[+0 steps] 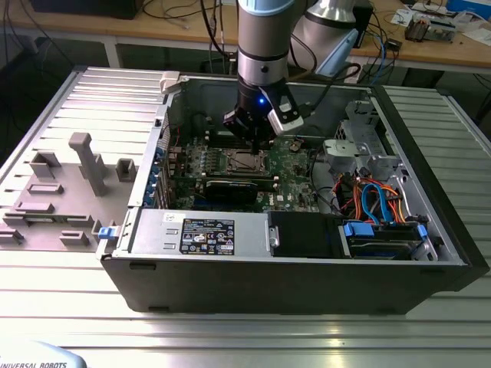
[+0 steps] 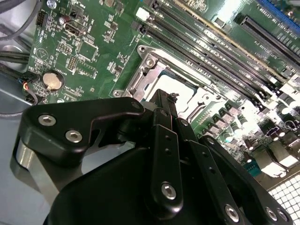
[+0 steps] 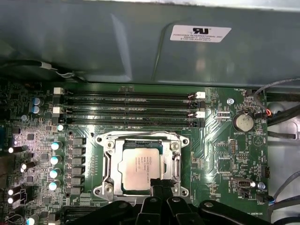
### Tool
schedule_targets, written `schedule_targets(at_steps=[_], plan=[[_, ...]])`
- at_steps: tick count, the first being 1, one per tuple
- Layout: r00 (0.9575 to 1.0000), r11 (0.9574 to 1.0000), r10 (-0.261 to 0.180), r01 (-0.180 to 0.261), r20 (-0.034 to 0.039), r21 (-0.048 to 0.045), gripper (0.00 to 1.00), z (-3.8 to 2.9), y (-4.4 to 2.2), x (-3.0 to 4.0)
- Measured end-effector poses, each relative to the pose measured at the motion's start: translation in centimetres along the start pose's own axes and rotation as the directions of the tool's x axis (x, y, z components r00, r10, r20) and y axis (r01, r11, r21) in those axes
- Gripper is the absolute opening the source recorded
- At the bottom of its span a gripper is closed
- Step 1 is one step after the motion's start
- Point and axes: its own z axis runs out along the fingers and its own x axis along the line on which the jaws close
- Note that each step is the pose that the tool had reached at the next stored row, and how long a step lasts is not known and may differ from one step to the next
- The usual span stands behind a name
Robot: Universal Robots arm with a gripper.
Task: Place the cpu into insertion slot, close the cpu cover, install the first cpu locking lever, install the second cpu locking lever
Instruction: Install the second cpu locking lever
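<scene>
The cpu (image 3: 139,166), a silvery-grey square, lies flat in the insertion slot (image 3: 104,190) on the green motherboard. The shiny cpu cover (image 3: 108,161) lies down around it, framing the chip through its window. My gripper (image 3: 159,183) hangs just over the socket's edge, its black fingers pressed together at the chip's rim with nothing seen between them. In the second wrist view the gripper (image 2: 164,96) tapers to a point beside the cpu (image 2: 180,91) and the cover (image 2: 143,77). In the exterior view the gripper (image 1: 253,144) stands upright over the cpu (image 1: 244,160). I cannot make out the locking levers.
Long black memory slots (image 3: 129,105) run beside the socket, with a row of capacitors (image 3: 55,159) on another side. A black graphics card (image 1: 230,188), the power supply (image 1: 199,232) and bundled cables (image 1: 376,195) crowd the case. A grey fixture plate (image 1: 69,184) lies at the exterior view's left.
</scene>
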Motion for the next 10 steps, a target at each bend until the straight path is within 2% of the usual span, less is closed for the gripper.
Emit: schedule_targets(at_steps=[10], plan=[[1.0000,1.0000,0.006,-0.006,0.0004,0.0003,0.11,-0.03,-0.44,0.01]])
